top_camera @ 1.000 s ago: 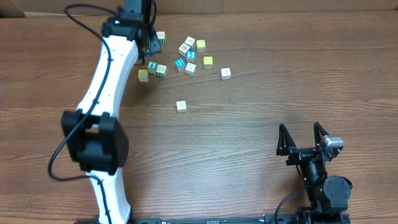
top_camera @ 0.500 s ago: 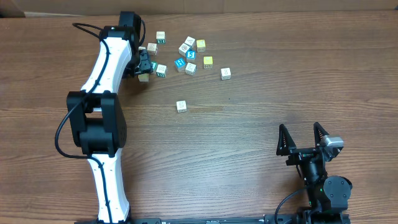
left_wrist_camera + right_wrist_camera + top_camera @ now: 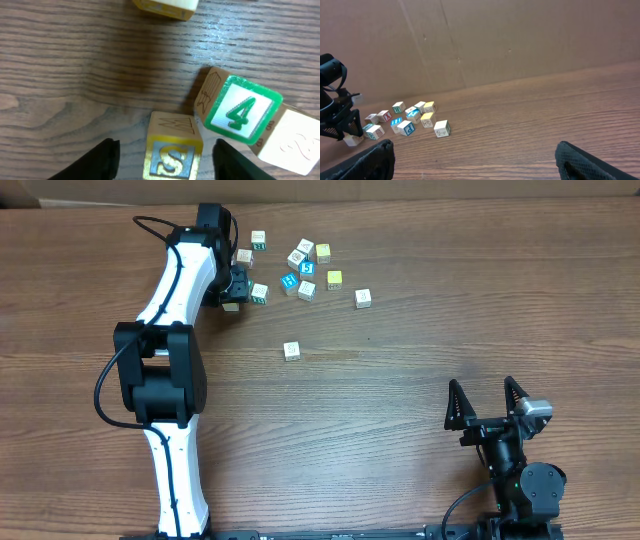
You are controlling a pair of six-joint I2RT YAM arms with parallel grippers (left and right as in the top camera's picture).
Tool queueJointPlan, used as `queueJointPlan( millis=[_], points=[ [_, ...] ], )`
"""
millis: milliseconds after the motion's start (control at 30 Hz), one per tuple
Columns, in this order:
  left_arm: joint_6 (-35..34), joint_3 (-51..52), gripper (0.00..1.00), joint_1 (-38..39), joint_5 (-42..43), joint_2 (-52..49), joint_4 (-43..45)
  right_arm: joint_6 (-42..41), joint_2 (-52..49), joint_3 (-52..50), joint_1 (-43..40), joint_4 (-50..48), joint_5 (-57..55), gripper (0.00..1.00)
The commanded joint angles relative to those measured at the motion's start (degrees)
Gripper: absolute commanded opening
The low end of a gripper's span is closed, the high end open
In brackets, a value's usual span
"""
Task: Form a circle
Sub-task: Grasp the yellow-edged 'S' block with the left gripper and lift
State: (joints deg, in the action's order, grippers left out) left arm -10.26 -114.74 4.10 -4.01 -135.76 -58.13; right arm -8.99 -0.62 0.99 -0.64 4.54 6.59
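Note:
In the left wrist view a yellow-edged S cube [image 3: 172, 159] sits on the wood between my left gripper's [image 3: 165, 150] fingers, with a gap on each side, so the jaws are open around it. A green-edged 4 cube [image 3: 240, 114] leans just to its right. Seen from overhead, the left gripper [image 3: 233, 287] hangs over the left end of the scattered cubes. The closest thing to a circle is a tight cluster of white and teal-faced cubes [image 3: 298, 258] to its right. My right gripper [image 3: 481, 386] rests open and empty at the front right, far from all the cubes.
Loose cubes lie around the cluster: a yellow one [image 3: 334, 279], a white one [image 3: 363, 298] and a lone one nearer the front [image 3: 291, 351]. Two more sit at the back [image 3: 258, 240]. A cardboard wall [image 3: 495, 40] stands behind the table.
My left gripper has come forward from the back cubes and lowered around the S cube at the left end of the scatter. The right arm has not moved.

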Motion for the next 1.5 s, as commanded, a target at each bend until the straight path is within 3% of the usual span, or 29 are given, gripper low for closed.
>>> queueJointPlan(
  millis=[0, 100, 267, 400, 1033, 1467],
  points=[
    [1.07, 0.04, 0.54, 0.11, 0.87, -2.62, 0.15, -0.2, 0.46, -0.55, 0.31, -0.33, -0.52, 1.0],
    [1.07, 0.04, 0.51, 0.11, 0.85, -3.04, 0.55, -0.2, 0.46, -0.55, 0.31, -0.31, -0.52, 1.0],
    [0.96, -0.09, 0.56, 0.04, 0.87, -3.02, 2.25, -0.2, 0.46, -0.55, 0.31, -0.31, -0.52, 1.0],
    [-0.15, -0.44, 0.47, 0.04, 0.9, -3.02, 2.82, -0.2, 0.46, -0.55, 0.31, -0.31, -0.52, 1.0],
    [-0.26, -2.56, 0.48, 0.02, 0.92, -2.86, 1.16, -0.2, 0.46, -0.55, 0.31, -0.31, -0.52, 1.0],
    [-0.26, -6.01, 0.4, 0.04, 0.92, -2.86, -1.29, -0.2, 0.46, -0.55, 0.31, -0.31, -0.52, 1.0]
  ],
)
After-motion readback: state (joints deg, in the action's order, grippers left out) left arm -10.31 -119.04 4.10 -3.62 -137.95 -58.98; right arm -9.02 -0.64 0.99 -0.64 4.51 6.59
